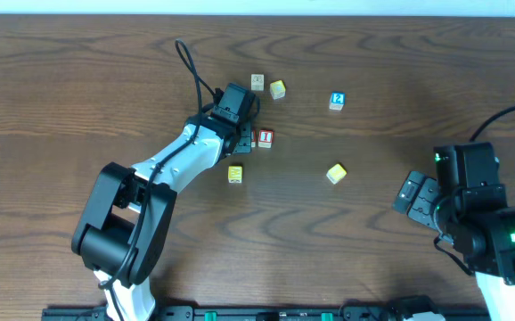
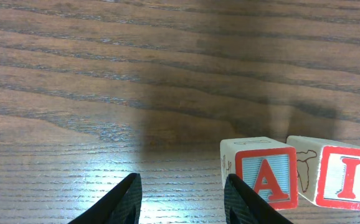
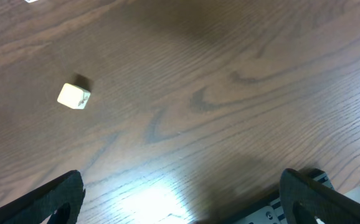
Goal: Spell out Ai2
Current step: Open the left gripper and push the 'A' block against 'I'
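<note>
black fingers point(image 2: 127, 200) of the left gripper point(image 2: 183, 202) stand parted at the bottom of the wrist view, with only bare wood between them. just beside the right-hand finger sits the red-lettered a block point(image 2: 262, 178), and the i block point(image 2: 347, 180) is close against its right side, both upright. overhead, the blue 2 block point(image 1: 337, 101) lies well apart, up and right of centre. the right gripper point(image 3: 183, 199) gapes wide over the wooden table point(image 3: 230, 93), holding nothing, with a pale yellow block point(image 3: 74, 96) at upper left.

Left arm point(image 1: 182, 159) white-black, black cable point(image 1: 192, 69); right arm point(image 1: 476, 209) green LEDs.
</note>
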You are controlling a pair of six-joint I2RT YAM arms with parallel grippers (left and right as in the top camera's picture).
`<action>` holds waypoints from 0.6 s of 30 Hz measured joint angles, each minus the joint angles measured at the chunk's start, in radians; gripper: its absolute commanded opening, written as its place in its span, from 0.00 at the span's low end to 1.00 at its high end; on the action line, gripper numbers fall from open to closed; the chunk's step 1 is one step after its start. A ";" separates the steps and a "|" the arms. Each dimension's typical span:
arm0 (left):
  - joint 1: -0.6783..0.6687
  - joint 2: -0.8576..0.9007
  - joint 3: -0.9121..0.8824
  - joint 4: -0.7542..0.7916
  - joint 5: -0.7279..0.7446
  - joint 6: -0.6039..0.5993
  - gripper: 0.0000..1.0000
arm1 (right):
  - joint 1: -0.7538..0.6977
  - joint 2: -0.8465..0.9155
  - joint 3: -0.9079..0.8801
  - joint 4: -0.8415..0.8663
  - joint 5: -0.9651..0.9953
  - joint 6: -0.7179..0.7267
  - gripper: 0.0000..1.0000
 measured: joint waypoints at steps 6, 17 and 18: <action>0.000 0.000 0.000 0.002 0.008 -0.003 0.49 | 0.000 0.000 0.000 0.000 0.000 0.000 0.99; 0.000 0.000 0.000 0.019 0.022 -0.006 0.53 | 0.000 0.000 0.000 0.000 0.000 0.000 0.99; 0.000 0.000 0.000 0.019 0.022 -0.007 0.53 | 0.000 0.000 0.000 0.000 0.000 0.000 0.99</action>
